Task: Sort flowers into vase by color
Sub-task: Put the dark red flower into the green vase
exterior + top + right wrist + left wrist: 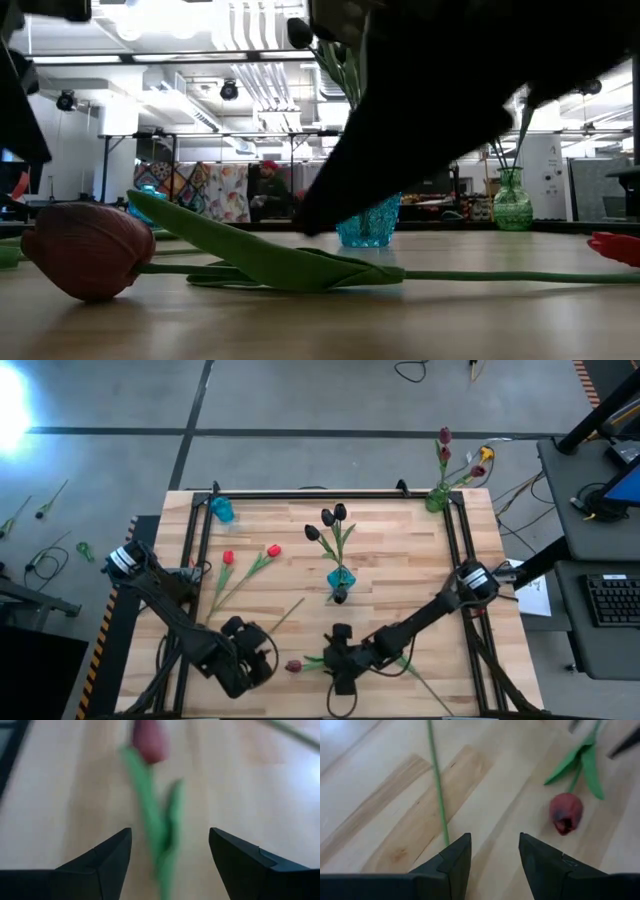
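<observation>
A dark maroon tulip (293, 666) lies flat near the table's near edge, its green stem running right under my right gripper (338, 663). In the right wrist view my right gripper (170, 840) is open, a finger on each side of the tulip's stem and leaves (159, 827), with its head (150, 742) ahead. My left gripper (262, 660) hovers just left of that head, open (495, 845) over bare wood, the tulip (566, 812) off to one side. Two red tulips (250, 565) lie on the left half. A blue vase (340, 578) at centre holds black tulips.
A green vase (437, 498) at the far right corner holds maroon tulips. A small blue vase (221, 510) stands at the far left. Another tulip's stem (285, 615) lies near my left gripper. A person stands in the room behind the table (268, 190).
</observation>
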You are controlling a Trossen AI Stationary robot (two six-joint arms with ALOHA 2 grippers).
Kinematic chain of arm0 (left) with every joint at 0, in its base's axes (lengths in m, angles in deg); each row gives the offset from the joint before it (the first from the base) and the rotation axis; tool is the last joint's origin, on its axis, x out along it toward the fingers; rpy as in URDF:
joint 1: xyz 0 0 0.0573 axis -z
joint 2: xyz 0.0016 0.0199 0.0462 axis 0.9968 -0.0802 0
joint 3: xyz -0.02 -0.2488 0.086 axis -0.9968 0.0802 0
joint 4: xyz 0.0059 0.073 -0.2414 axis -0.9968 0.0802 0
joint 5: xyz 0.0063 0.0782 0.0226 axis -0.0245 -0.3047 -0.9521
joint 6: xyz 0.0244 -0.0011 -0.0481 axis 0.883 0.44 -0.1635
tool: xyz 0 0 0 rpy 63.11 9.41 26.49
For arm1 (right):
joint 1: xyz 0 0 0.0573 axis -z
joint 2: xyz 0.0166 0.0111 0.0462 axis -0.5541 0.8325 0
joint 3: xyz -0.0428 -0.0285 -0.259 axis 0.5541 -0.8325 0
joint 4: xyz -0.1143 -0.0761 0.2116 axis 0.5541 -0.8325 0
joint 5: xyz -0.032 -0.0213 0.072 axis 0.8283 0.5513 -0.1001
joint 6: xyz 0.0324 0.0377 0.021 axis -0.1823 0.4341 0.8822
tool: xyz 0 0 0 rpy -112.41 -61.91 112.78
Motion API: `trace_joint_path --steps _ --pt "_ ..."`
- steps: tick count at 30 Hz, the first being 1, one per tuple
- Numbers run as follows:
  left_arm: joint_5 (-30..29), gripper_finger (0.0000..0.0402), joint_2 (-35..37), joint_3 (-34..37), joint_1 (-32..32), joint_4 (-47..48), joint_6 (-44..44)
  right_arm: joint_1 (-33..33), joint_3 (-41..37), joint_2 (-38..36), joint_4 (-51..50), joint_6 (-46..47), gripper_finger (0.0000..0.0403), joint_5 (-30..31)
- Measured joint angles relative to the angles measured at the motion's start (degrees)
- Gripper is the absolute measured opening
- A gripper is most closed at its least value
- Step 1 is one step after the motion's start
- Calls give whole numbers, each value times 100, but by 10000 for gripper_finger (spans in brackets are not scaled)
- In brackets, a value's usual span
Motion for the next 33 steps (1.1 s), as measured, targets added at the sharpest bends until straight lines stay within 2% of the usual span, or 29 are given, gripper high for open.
trace_joint_path --steps 2,10,15,21,26,33 --pt "41 152 6 148 -2 -118 -79 -4 0 92 74 -150 249 -126" --pt "116 152 22 468 -16 -428 -446 23 -3 521 891 -544 222 109" --pt "55 152 41 485 -15 -559 -515 16 8 698 1157 -650 185 71" --pt "-1478 149 548 497 289 -643 -786 18 13 660 1061 -415 111 74" --pt "-2050 135 1324 672 371 -532 -465 21 142 651 832 -190 28 -28" --pt "-2705 111 2270 679 321 -253 742 -213 763 7 -808 -186 14 -59"
